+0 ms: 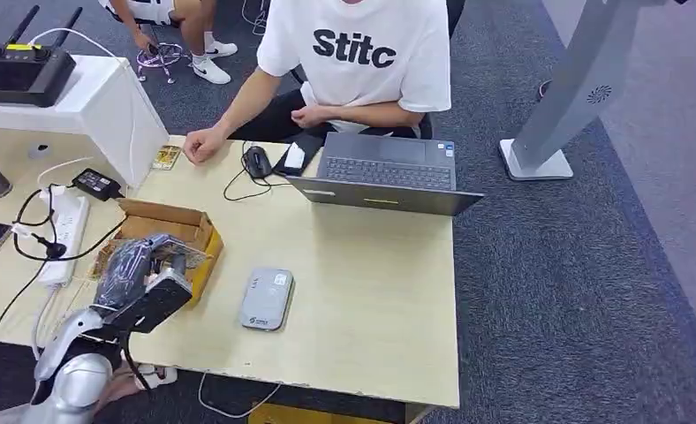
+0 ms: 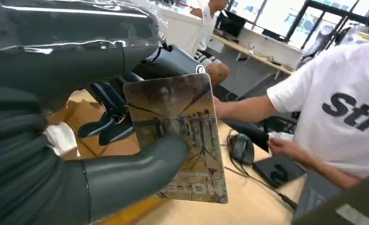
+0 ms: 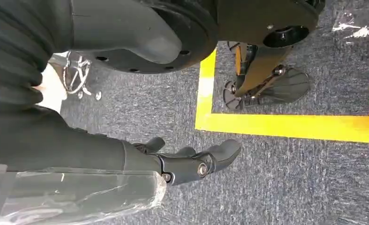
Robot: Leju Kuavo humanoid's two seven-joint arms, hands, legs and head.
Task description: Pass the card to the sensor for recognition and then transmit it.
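Fingers (image 2: 140, 164) of left hand (image 2: 56, 140) pinch glossy round-cornered rectangular card (image 2: 182, 126).

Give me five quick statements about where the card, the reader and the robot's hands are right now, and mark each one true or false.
1. The left hand holds the glossy picture card. True.
2. The grey rounded card reader sits inside the brown cardboard box. False: it lies on the pale wooden table, beside the box.
3. The right hand hangs over grey carpet, holding nothing. True.
4. The grey laptop is closed. False: it is open.
5. The card already rests on the reader. False: it is up in the left hand.
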